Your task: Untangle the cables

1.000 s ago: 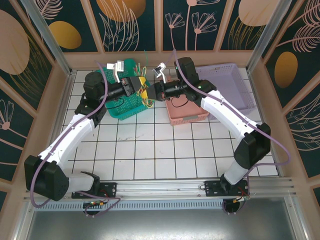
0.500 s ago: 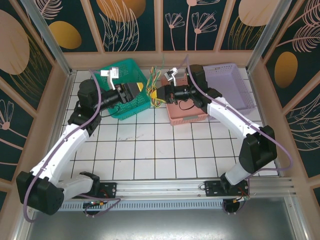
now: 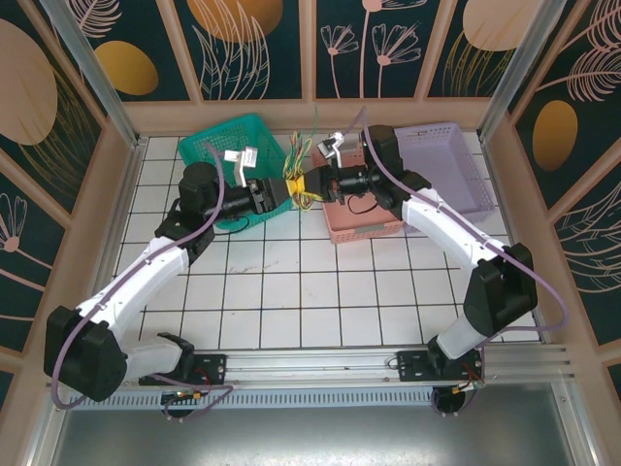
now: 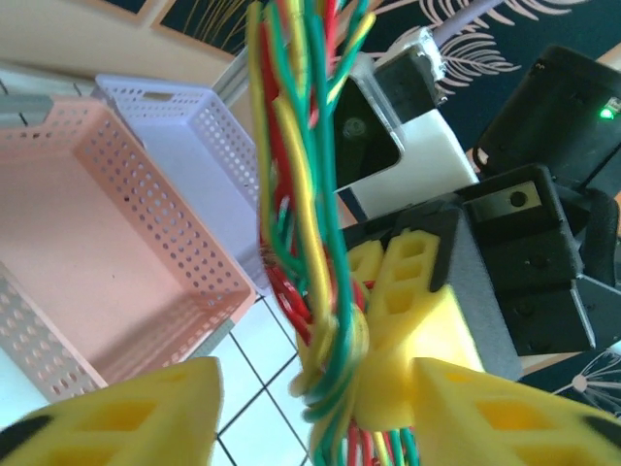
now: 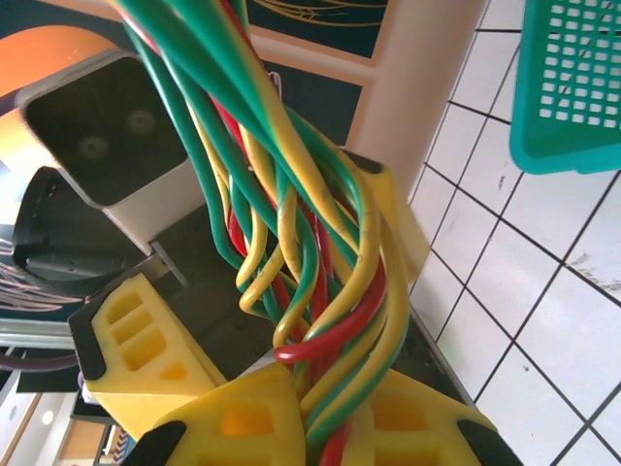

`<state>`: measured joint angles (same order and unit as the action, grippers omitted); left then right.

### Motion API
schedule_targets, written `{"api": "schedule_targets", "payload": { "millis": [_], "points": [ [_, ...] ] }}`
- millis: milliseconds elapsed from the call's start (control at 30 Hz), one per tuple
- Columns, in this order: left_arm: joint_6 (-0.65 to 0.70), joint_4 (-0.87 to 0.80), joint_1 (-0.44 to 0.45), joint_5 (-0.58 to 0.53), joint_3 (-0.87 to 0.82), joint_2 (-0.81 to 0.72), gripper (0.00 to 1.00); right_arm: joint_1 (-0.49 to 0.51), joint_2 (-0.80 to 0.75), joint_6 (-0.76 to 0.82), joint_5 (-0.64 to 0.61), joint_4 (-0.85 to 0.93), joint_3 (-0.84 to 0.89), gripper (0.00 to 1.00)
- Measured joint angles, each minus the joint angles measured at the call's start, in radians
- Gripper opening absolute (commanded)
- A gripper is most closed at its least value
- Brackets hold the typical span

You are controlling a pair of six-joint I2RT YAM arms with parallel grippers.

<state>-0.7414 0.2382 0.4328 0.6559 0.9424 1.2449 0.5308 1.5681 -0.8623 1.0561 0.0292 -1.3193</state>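
The cables (image 3: 297, 163) are held up at upper centre, clamped tight in the right gripper (image 5: 320, 408) so strands can be pulled free. The left gripper (image 4: 315, 398) is spread partway around them, seemingly unclamped.

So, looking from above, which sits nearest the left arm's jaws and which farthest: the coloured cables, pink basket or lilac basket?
1. cables: right at them, in the middle at the back.
2. pink basket: just to the right.
3. lilac basket: farthest, back right.
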Motion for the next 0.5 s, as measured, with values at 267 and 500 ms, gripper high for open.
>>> {"api": "schedule_targets", "payload": {
  "millis": [267,500],
  "points": [
    [0.065,-0.077,0.024,-0.108,0.028,-0.005,0.0,-0.012,-0.004,0.004,-0.029,0.014,0.02,0.0],
    [0.11,-0.178,0.047,-0.166,0.057,-0.025,0.0,-0.02,-0.023,0.043,-0.031,0.04,0.033,0.0]
  ]
}}
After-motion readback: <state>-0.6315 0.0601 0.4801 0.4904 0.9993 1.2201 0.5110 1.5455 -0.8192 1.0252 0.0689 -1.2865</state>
